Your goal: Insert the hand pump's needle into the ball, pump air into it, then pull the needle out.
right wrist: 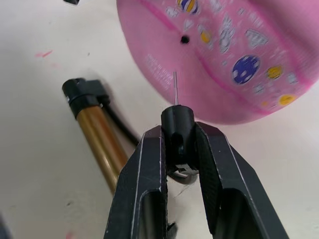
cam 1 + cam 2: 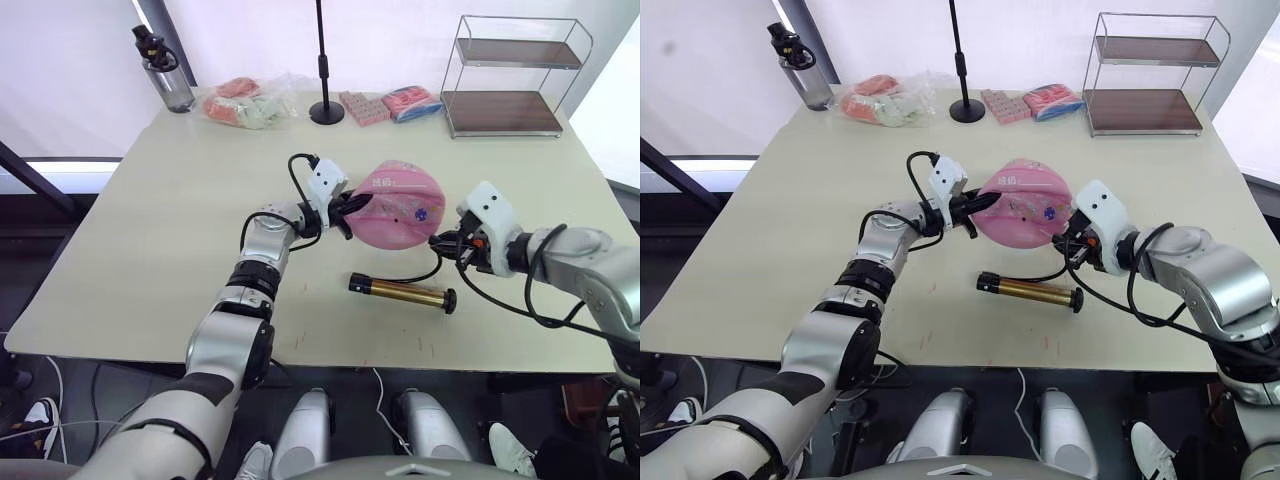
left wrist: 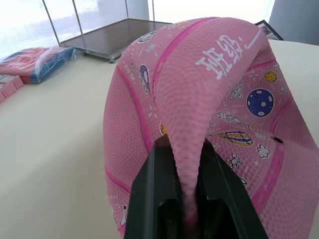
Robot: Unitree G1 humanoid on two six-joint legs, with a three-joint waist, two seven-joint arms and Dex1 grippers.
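Pale tabletop [image 2: 150,230], left gripper [image 2: 343,213] fingers pinching a fold of the limp pink ball [image 2: 400,205], right gripper [image 1: 177,137] fingers clamping the needle [image 1: 175,89] just beside the ball, pump [image 2: 402,292] lying in front.

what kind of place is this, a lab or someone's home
Probably a lab or test room: a plain table before pale curtains, staged props such as a wire shelf, and a black stand.
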